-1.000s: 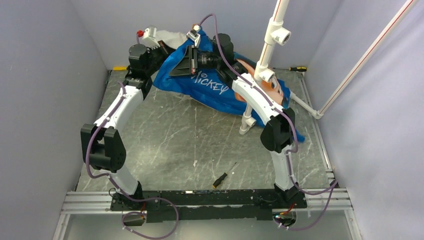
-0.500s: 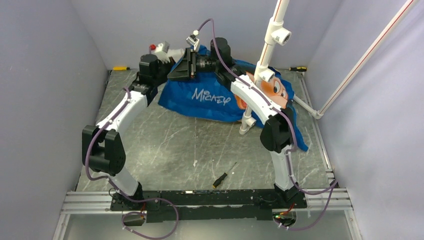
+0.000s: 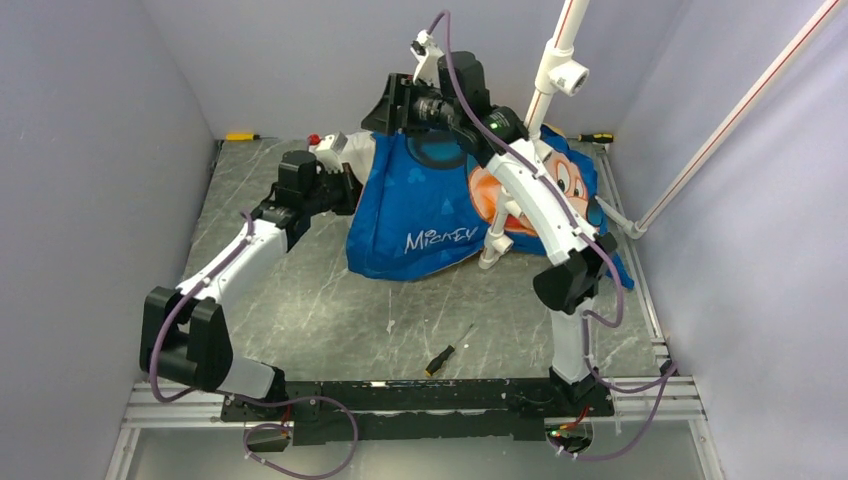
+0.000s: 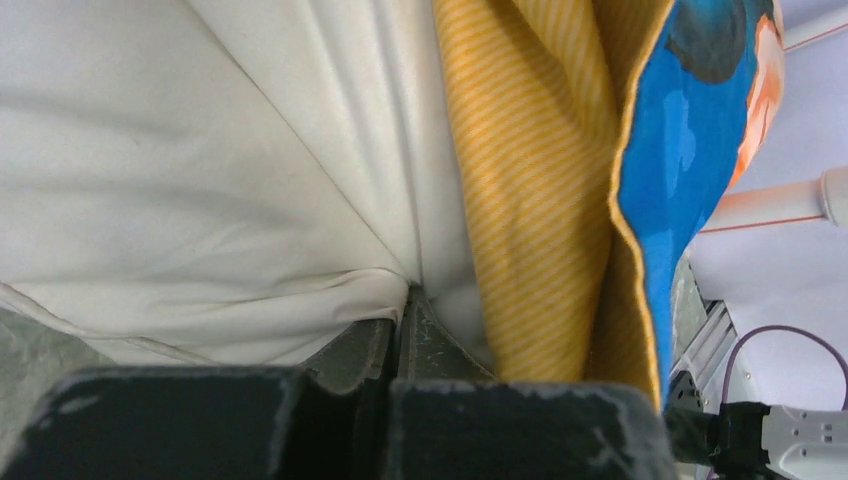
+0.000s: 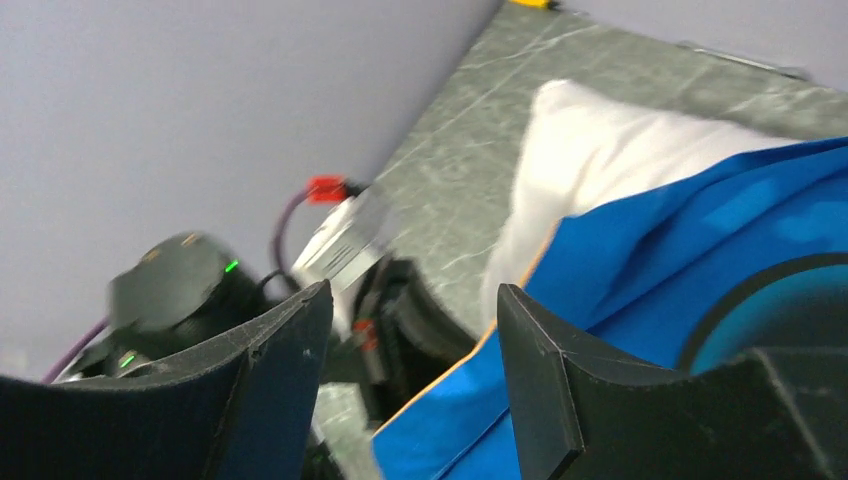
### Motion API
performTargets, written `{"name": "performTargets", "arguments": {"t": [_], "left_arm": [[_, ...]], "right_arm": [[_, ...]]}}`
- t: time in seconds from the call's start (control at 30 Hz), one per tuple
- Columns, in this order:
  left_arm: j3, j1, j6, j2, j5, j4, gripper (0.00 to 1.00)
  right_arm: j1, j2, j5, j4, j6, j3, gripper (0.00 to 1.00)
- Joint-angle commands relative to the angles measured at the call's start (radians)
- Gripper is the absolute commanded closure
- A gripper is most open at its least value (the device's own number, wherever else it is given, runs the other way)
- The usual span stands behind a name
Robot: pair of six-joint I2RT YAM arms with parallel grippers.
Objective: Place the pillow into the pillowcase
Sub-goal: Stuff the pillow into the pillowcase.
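A blue cartoon-print pillowcase (image 3: 420, 215) lies bulging on a marbled grey table (image 3: 330, 290), heaped against a white pipe post (image 3: 495, 245) and spreading mostly to the left-arm side of that post. Its striped orange lining shows at the open mouth, which faces away from the post. The white pillow (image 5: 600, 150) is largely inside, and only one plump end pokes out of the mouth, on the side farthest from the post.

The left arm reaches low across the table toward that mouth, forearm nearly level. The left gripper (image 4: 398, 310) has its jaws pressed together, apparently pinching a fold of the pillow's white cloth just beside the lining.

The right arm arches high over the post, its wrist nearly level above the far top edge of the case. The right gripper (image 5: 412, 295) is spread and holds nothing.

The step looks like seating the last of the pillow. To do it well, the free right gripper should take the case's rim near the mouth and draw it outward over the exposed end. The left should meanwhile push the pillow toward the post, keeping its pinch clear of the lining.
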State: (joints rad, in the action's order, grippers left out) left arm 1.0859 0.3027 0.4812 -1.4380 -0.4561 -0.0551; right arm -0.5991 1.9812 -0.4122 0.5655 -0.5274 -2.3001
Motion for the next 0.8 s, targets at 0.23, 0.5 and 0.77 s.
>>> {"name": "performTargets", "arguments": {"t": [0.23,0.5,0.77], "left_arm": [[-0.084,0.041,-0.044,0.135,-0.114,-0.032,1.0],[-0.085,0.042,-0.061,0.166,-0.101,-0.068,1.0],[-0.072,0.042,-0.033,0.18,-0.038,-0.007,1.0]], "right_arm": [[0.002,0.266,0.21,0.214,0.029,-0.177,0.33],[0.001,0.281,0.085,0.135,-0.01,-0.122,0.83],[-0.018,0.235,-0.401,-0.481,-0.382,-0.054,1.0]]}}
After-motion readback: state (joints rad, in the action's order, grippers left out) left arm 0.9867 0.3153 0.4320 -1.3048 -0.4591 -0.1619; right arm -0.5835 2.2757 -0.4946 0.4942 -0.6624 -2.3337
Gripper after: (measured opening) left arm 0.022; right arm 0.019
